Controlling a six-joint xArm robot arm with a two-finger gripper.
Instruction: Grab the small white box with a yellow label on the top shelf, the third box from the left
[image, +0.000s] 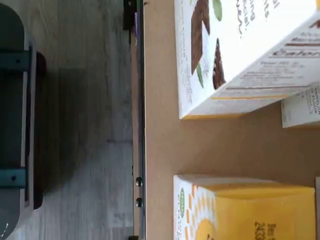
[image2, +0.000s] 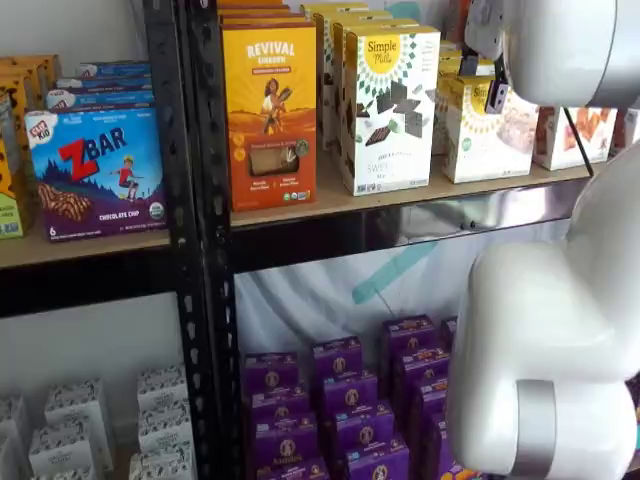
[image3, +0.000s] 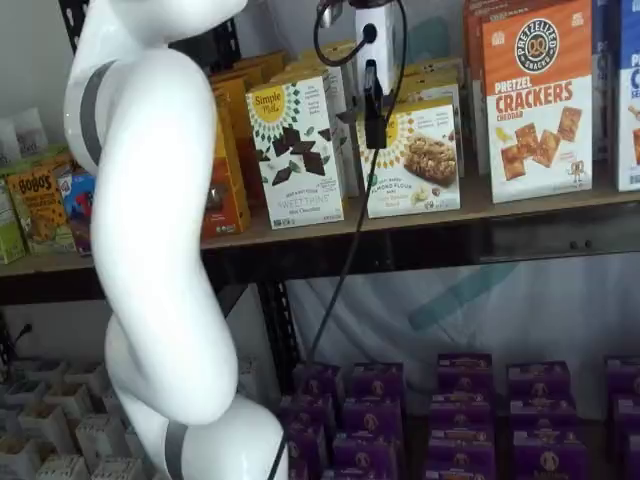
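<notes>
Fingers (image3: 374, 105) of the gripper (image3: 376, 95) appear in a shelf view as one dark vertical shape, side-on, with a black cable beside it; no gap can be made out there, though the jaws stand at their widest and hold nothing. The gripper hangs in front of the small white box (image3: 414, 158), at its upper left corner; contact cannot be judged. In both shelf views this box stands upright on the top shelf (image3: 520, 205), just right of the taller white Simple Mills box (image3: 296, 152) and left of the orange-and-white cracker box (image3: 537, 98). In the wrist view, the yellow top of the small white box (image: 245, 210) lies apart from the taller box (image: 240, 50), bare board between them.
</notes>
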